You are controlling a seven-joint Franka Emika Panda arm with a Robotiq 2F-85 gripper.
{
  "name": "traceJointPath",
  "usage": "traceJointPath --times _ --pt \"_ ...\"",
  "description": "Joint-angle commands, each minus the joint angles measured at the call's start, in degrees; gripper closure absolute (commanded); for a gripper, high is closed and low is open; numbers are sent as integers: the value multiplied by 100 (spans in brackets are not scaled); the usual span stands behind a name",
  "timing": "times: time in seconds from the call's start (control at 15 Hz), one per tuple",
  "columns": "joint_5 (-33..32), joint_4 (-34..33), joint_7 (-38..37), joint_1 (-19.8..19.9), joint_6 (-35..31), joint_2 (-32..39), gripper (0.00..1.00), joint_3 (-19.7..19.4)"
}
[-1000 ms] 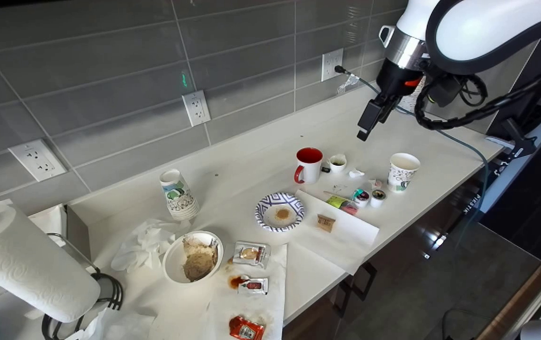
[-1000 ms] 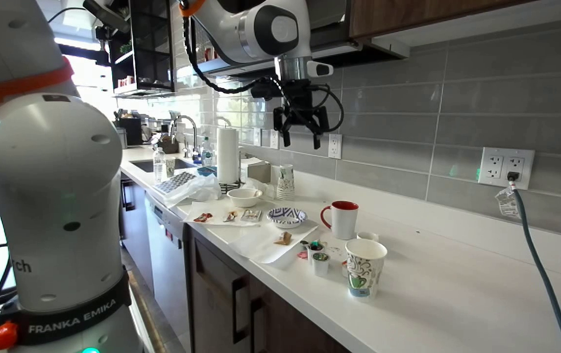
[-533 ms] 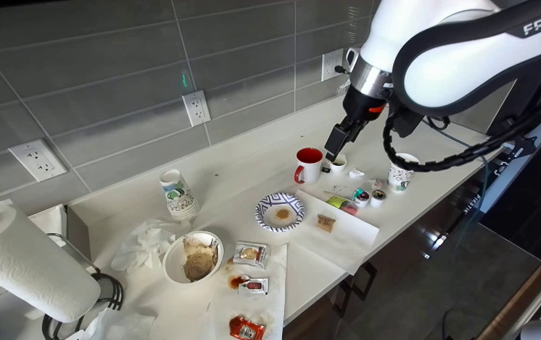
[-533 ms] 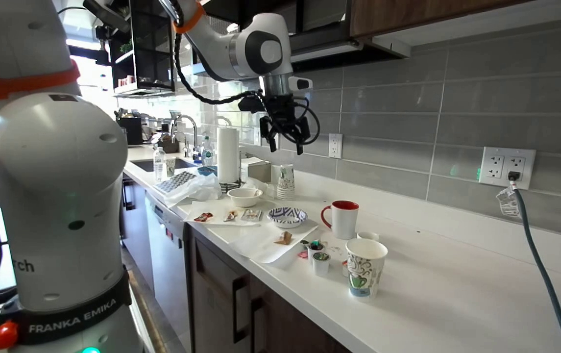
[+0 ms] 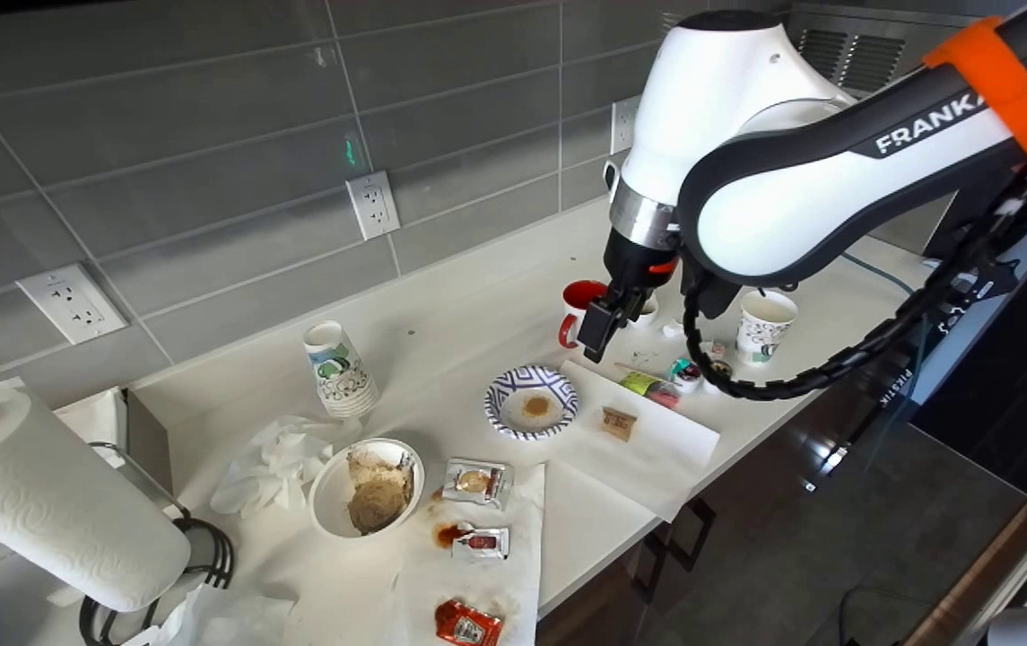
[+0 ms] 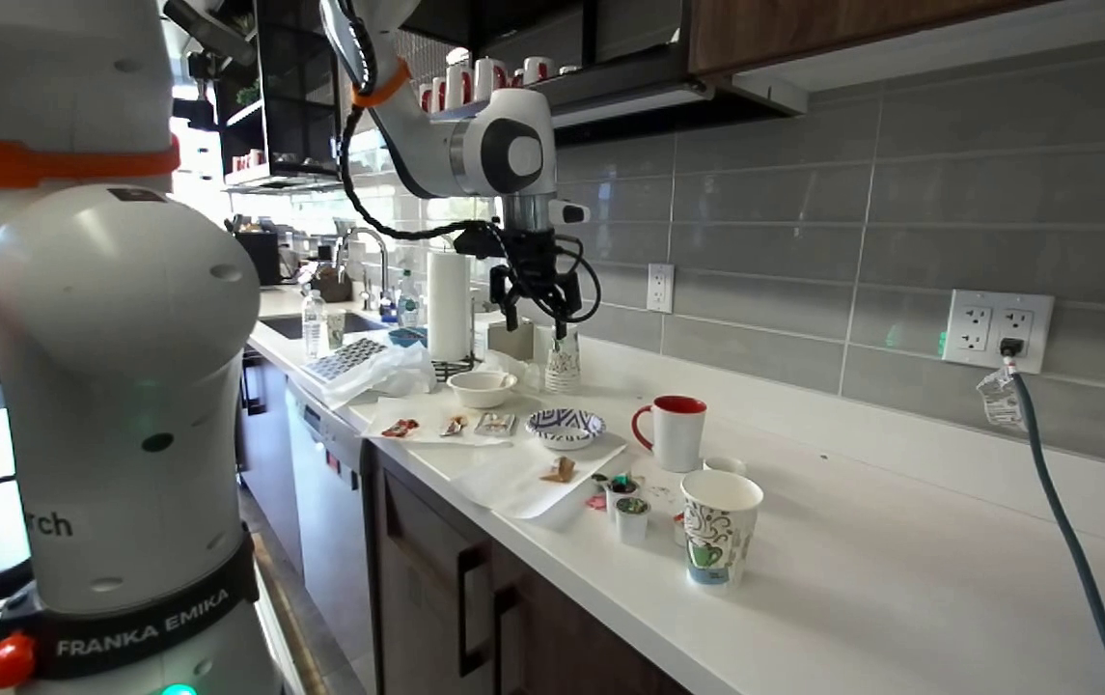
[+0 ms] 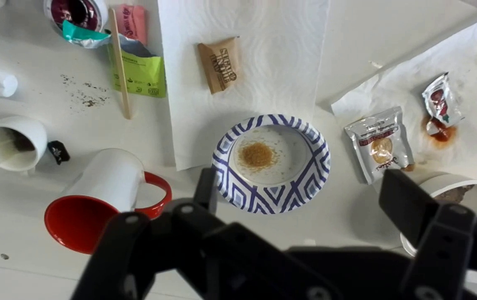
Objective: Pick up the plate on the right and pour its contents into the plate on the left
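Observation:
The patterned blue and white plate lies on the counter with a small heap of brown granules in it. It also shows in the other views. The white bowl, holding brown and beige powder, stands to its left in that exterior view; it shows too and is partly hidden by a finger in the wrist view. My gripper is open and empty above the counter, higher than the plate. Its fingers spread wide, with the plate between and beyond them in the wrist view.
A white and red mug stands close by the gripper. Paper cups, small pods and a sugar packet lie around. Opened condiment packets lie near the bowl. Stacked cups and a paper towel roll stand near the wall.
My open gripper has moved down and to the left in both exterior views, from above the far counter to near the mug and plate. The plate and bowl have not moved.

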State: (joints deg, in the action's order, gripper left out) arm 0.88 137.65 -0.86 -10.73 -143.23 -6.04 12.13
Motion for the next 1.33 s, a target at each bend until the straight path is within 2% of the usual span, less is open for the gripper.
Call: traceJointPath --times 0.0,0.13,0.27,0.6,1.07,1.27 --pt "-1 -37 1 -31 13 47 0 -28" --pt "-1 -70 1 -30 14 70 0 -28" --pt "62 -261 -63 -60 -89 436 0 6" --pt "-409 -755 -701 -97 -377 1228 0 28" --pt "-1337 -1539 -1663 -370 -575 2191 0 -339" --pt "-1352 -1779 -1766 -466 -822 2534 0 -473"
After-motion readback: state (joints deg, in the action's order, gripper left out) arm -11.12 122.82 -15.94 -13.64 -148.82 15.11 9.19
